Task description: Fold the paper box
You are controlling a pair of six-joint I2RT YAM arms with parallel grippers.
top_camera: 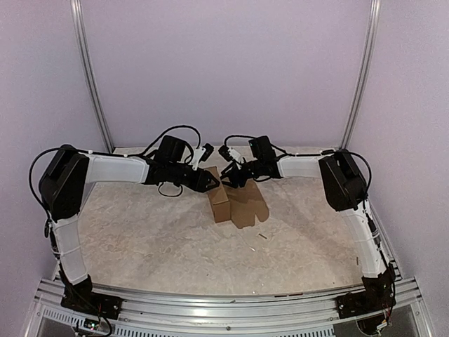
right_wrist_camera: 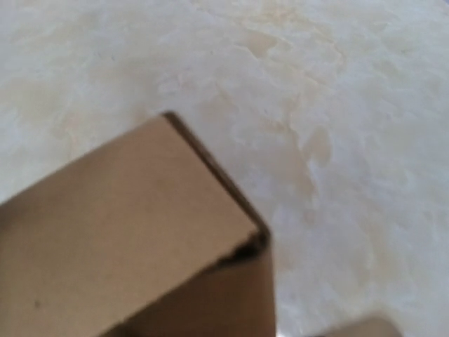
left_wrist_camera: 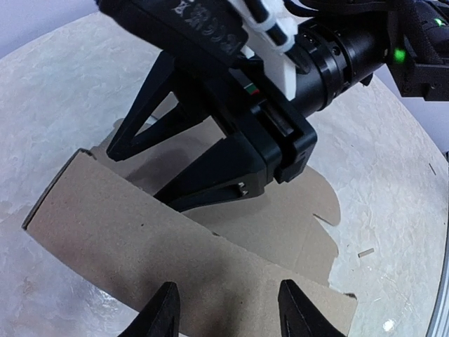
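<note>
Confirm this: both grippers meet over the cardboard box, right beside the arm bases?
No. The left gripper and right gripper do meet over the cardboard box, but it sits toward the far side of the table, well away from the arm bases; the top view shows it.

Arms (top_camera: 112, 168) inward, fingers (left_wrist_camera: 160, 312) apart

Nothing can be read for certain. White characters run along the right arm's black housing (left_wrist_camera: 203, 24) in the left wrist view (upside down, cut by the frame edge, too blurred to spell out). A small red-and-green mark (left_wrist_camera: 252, 90) lower on that housing shows no legible signs.
</note>
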